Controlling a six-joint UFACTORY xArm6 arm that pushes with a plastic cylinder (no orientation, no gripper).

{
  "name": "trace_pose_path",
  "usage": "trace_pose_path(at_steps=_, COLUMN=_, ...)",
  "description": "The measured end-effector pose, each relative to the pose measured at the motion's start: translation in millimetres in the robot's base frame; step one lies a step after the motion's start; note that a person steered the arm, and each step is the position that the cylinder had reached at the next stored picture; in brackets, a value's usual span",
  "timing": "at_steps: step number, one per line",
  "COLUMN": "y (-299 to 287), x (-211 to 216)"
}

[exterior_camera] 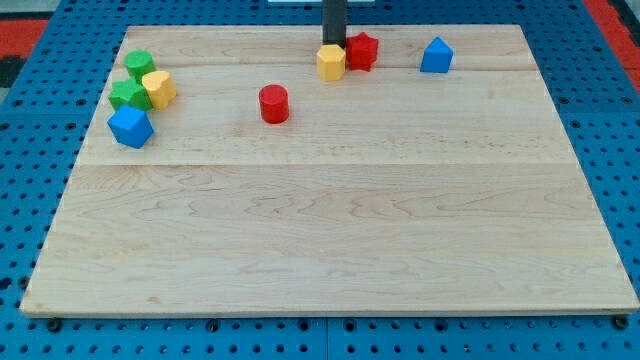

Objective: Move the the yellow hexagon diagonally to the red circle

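A: What is sitting on the wooden board, taking the red cylinder as the landmark?

B: Eight blocks in all. The yellow hexagon is lying up and to the view's right of it, touching a red star; a blue triangular block is resting further right.

A: And to its left?

B: A cluster is sitting there: two green blocks, one yellow block, one blue cube.

A: The rod?

B: My tip is just behind the hexagon. It is a bare rod, gripping nothing.
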State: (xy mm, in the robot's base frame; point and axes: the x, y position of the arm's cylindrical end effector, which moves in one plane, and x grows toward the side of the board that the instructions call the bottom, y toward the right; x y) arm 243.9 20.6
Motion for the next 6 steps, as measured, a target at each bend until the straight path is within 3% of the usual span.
trace_pose_path(at_steps=2, y=-46.7, x=14.3)
trace_pose_path(at_steps=4, y=-26.4, x=12.8)
trace_pose_path(at_steps=6, y=-104.1, x=60.6)
